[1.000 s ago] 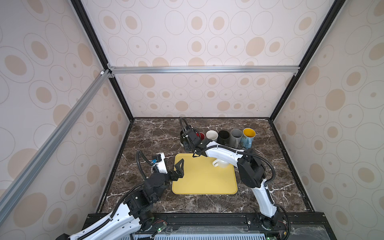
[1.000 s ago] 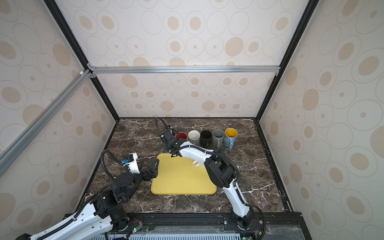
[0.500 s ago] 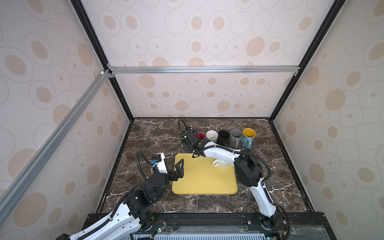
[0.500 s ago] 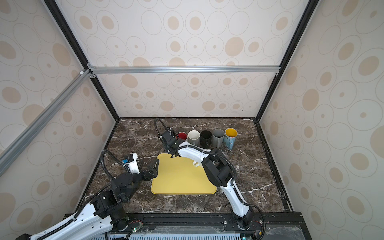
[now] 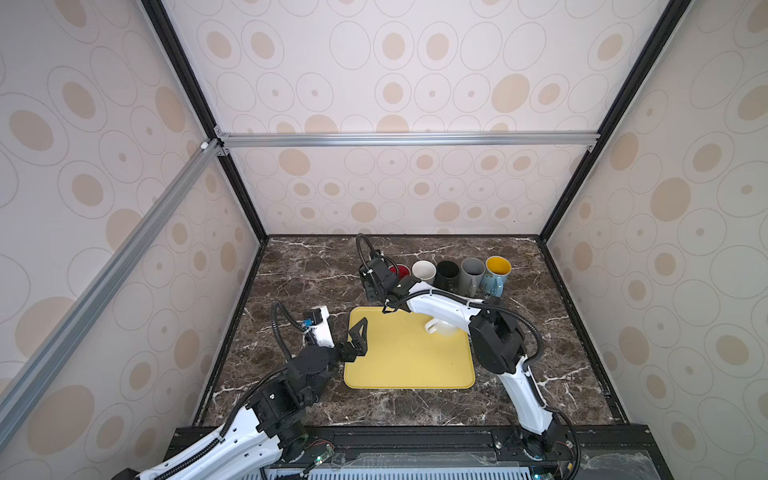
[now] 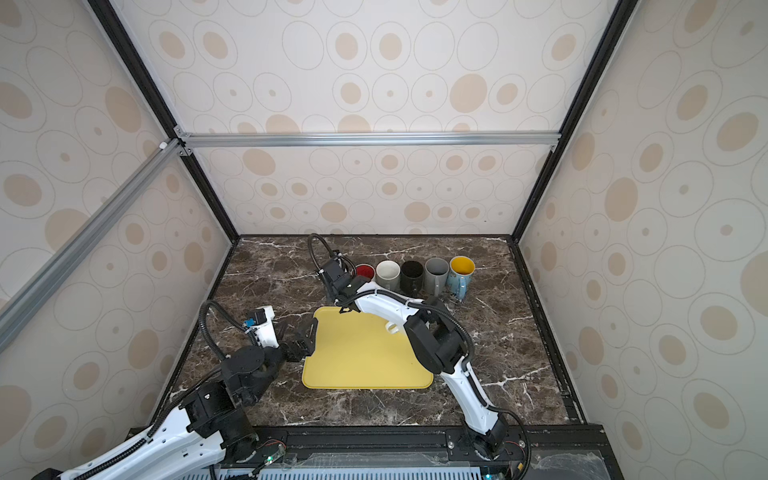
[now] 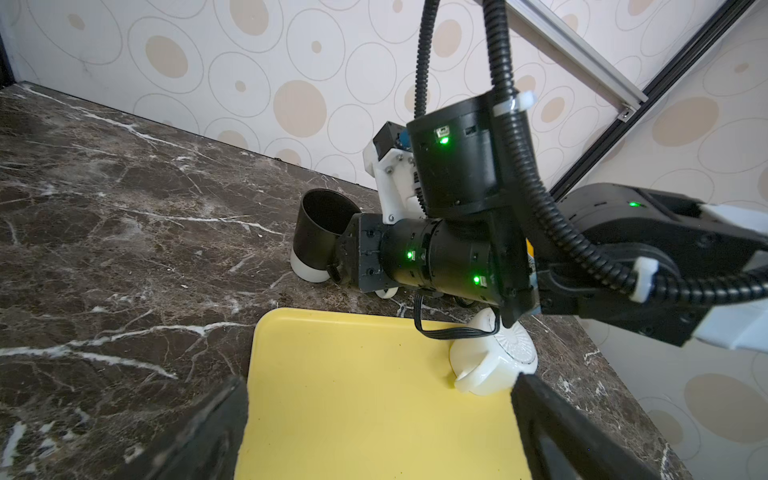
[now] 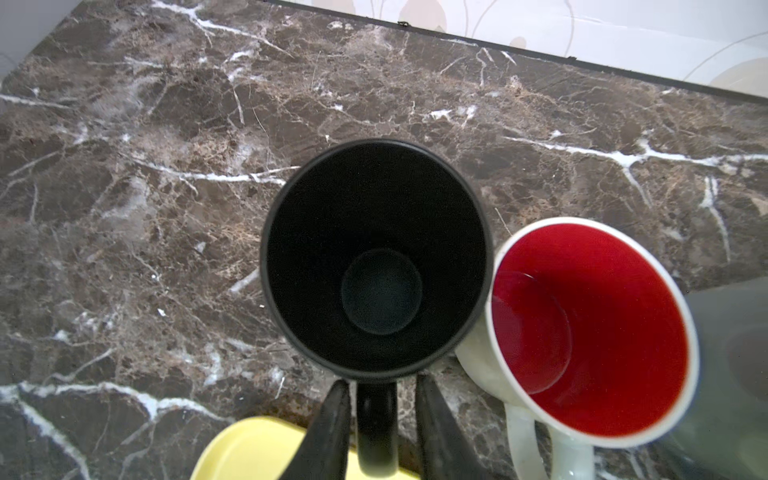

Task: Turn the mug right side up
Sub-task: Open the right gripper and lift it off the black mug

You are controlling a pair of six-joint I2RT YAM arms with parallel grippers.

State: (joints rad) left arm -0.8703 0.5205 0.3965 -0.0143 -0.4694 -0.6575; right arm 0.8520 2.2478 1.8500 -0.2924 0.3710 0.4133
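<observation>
The right pincer stands slightly parted around the handle of the black mug, a sliver of daylight showing on each side of it, so it clamps nothing. The mug stands upright, mouth to the ceiling, on the marble counter, hard against a red-lined mug at the end of a row along the back wall; whether the two rims touch cannot be told. Nearer the robot, a white mug sits bottom-up on the far side of the yellow tray, directly beneath the right arm. The left pincer hangs wide open and empty over the tray's opposite edge. The risk lies in the retreat: with so little room beside the handle, a finger that snags it could drag or tip the black mug into its red-lined neighbour, and a low sweep of the arm or its dangling cable could knock the white mug.
</observation>
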